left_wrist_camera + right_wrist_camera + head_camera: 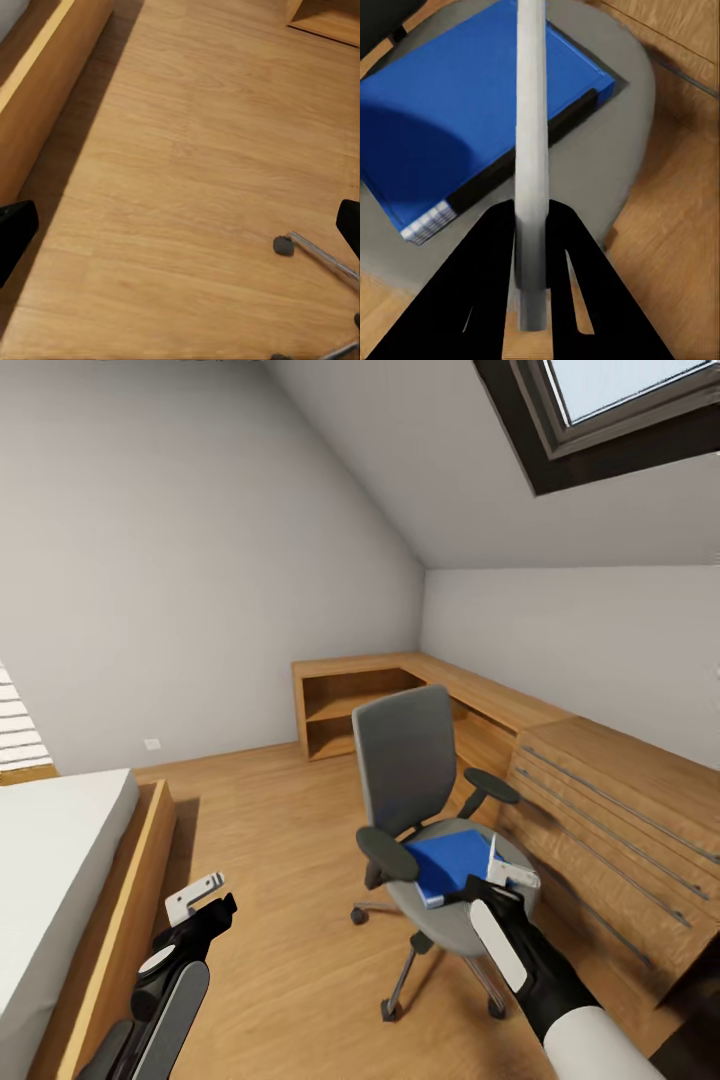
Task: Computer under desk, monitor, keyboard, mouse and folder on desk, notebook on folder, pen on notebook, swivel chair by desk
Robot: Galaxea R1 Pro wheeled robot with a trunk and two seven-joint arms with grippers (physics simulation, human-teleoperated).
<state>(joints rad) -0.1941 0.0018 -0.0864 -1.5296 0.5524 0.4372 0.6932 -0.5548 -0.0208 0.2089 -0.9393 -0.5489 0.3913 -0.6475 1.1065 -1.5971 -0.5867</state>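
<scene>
The grey swivel chair point(405, 760) stands on the wooden floor, close to the long wooden desk point(480, 695) that runs along the walls. A blue folder point(450, 860) point(472, 97) with a black spine lies flat on its seat. My right gripper point(490, 882) point(531, 217) hovers just over the seat's front edge, shut on a narrow pale grey bar point(531, 135) that sticks out past the fingers; I cannot tell what it is. My left gripper point(215, 915) point(180, 225) hangs open over bare floor to the left of the chair, holding nothing.
A bed point(60, 860) with a wooden frame lies at the left. A wooden drawer unit point(620, 820) stands right of the chair, and open shelves point(350, 710) sit under the desk's far end. The chair's castor legs point(315, 255) spread over the floor.
</scene>
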